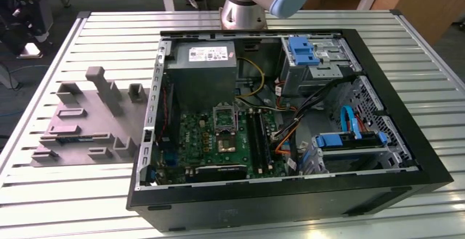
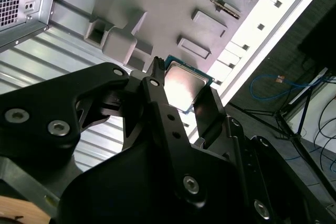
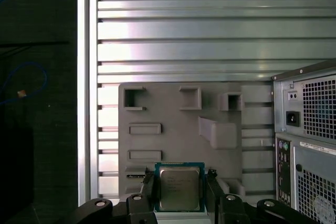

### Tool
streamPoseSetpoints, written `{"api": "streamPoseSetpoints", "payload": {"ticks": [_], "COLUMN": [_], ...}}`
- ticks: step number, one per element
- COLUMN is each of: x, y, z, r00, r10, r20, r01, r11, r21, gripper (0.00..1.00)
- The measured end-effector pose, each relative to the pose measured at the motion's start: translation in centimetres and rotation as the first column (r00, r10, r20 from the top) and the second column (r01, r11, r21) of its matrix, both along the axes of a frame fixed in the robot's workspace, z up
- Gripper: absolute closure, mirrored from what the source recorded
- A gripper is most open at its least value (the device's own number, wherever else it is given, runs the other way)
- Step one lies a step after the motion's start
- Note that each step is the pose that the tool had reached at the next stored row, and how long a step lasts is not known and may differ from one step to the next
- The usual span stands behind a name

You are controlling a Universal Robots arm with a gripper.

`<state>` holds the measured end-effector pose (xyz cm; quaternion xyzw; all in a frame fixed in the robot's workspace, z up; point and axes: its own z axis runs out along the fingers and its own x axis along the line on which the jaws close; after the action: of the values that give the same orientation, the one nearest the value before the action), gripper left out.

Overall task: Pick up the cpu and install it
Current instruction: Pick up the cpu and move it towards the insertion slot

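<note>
Arm (image 1: pixel 247 2): the base column stands on the bench (image 1: pixel 43 195) beyond the open case (image 1: pixel 392 157), and the upper links run out of the exterior view. Hand (image 3: pixel 180 182): black, two-fingered, closed partway on the cpu (image 3: pixel 179 191), with one finger (image 2: pixel 157 93) on each of two opposite edges. Cpu: in both wrist views its silvery top and greenish rim show between the fingers. Tray (image 3: pixel 173 124): grey, moulded, on the bench slats directly past the hand. The cpu does not touch the tray. Case rear panel (image 3: pixel 307 129): just beside the tray, to one side of the hand.
</note>
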<state>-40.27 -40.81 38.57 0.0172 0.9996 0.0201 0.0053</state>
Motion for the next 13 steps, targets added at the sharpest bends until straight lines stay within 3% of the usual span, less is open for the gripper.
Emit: {"api": "streamPoseSetpoints", "payload": {"ticks": [13], "x": [0.59], "y": [0.0], "z": [0.0], "r00": [1.0], "r10": [0.0], "r20": [0.0001], "r01": [0.0], "r11": [1.0], "r21": [0.0], "gripper": [0.53]}}
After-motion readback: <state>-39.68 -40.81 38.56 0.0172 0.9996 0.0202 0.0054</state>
